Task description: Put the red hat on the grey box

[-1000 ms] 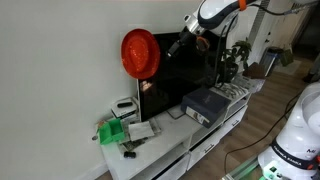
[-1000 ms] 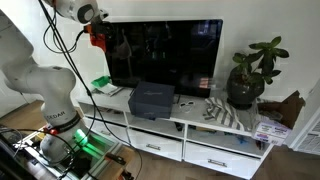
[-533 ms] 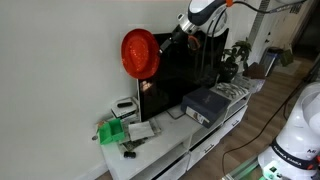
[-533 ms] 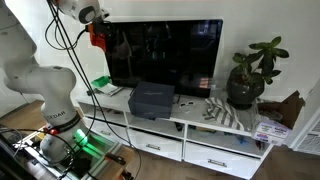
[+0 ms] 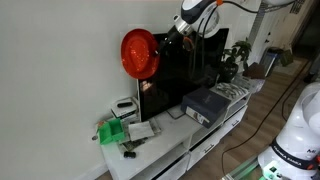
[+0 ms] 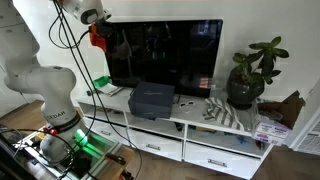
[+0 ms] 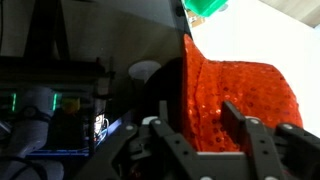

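Observation:
The red sequined hat (image 5: 140,53) hangs at the upper corner of the black TV; it also shows in the other exterior view (image 6: 97,37) and fills the right of the wrist view (image 7: 240,90). My gripper (image 5: 172,38) is right beside the hat, up by the TV's top corner (image 6: 93,22). In the wrist view the gripper (image 7: 198,122) is open, with the hat's fabric lying between its spread fingers (image 7: 238,118). The grey box (image 5: 208,101) sits on the white cabinet below the TV, also visible in the other exterior view (image 6: 150,100).
The TV (image 6: 165,55) stands on a long white cabinet (image 6: 190,125). A potted plant (image 6: 250,70) is at one end, green items (image 5: 113,131) and papers at the other. A striped cloth (image 6: 225,113) lies beside the box. The robot base (image 6: 60,143) stands by the cabinet.
The arm has moved a little closer to the hat. The hat still hangs on the TV corner.

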`<state>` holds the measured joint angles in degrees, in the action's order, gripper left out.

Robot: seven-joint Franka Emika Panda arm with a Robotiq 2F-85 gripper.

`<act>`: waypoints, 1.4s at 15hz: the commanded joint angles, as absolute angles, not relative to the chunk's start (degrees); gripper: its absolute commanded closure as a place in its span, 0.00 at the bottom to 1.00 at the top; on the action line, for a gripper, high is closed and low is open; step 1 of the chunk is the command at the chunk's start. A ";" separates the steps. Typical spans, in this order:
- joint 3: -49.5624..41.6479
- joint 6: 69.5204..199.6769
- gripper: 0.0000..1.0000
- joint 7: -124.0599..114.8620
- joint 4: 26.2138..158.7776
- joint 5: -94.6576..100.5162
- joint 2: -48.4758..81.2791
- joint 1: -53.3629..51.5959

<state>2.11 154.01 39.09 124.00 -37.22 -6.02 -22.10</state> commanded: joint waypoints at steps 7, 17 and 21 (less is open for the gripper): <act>1.83 153.88 1.00 46.47 120.67 -42.83 -3.44 -22.48; 7.30 145.39 0.99 44.52 117.72 -45.10 -7.43 -18.96; 8.26 135.26 0.99 41.88 117.89 -45.19 -11.49 -18.62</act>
<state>7.17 142.69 43.82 117.31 -44.84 -7.68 -19.92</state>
